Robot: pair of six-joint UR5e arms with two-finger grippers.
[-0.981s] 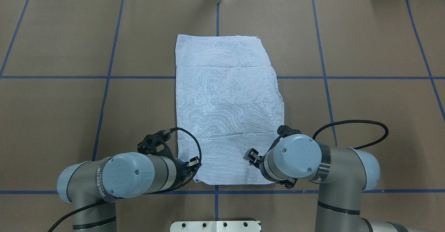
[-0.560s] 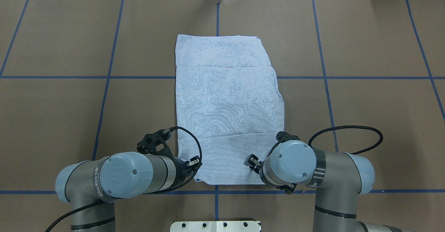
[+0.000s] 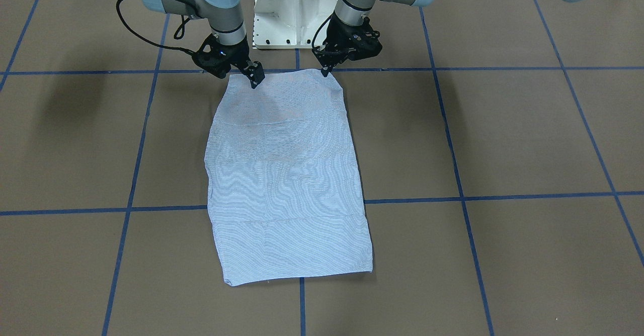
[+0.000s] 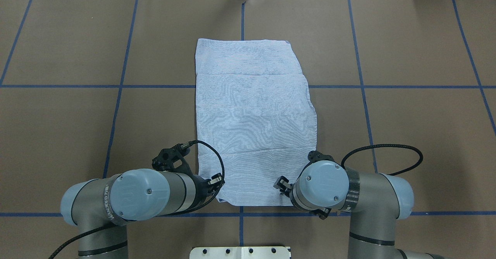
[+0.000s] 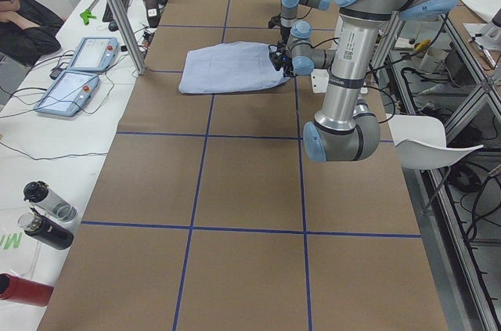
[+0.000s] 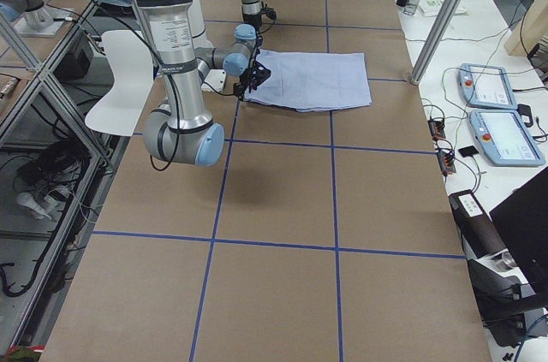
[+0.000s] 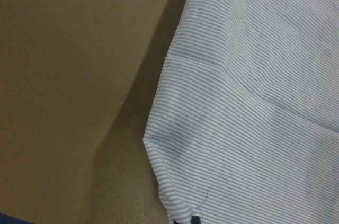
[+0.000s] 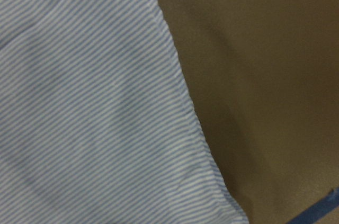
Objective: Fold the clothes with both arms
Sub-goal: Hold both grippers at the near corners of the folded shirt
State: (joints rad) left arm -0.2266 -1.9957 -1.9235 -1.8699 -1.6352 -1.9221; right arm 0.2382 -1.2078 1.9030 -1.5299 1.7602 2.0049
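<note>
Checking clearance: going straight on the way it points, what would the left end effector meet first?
Most likely the cloth, at its corner nearest the robot, below the left end effector; contact is unclear.

Overhead camera sits behind the robot, looking forward and down on the tabletop [image 4: 77, 57], front camera faces back from across it, two side cameras look along it from either end, both wrist cameras sit close on the cloth [image 4: 252, 115], which every view shares

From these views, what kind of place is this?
Likely a robotics lab workcell: two teach pendants beside the table, a blue tape grid marked across its brown paper cover, and aluminium frame posts.
</note>
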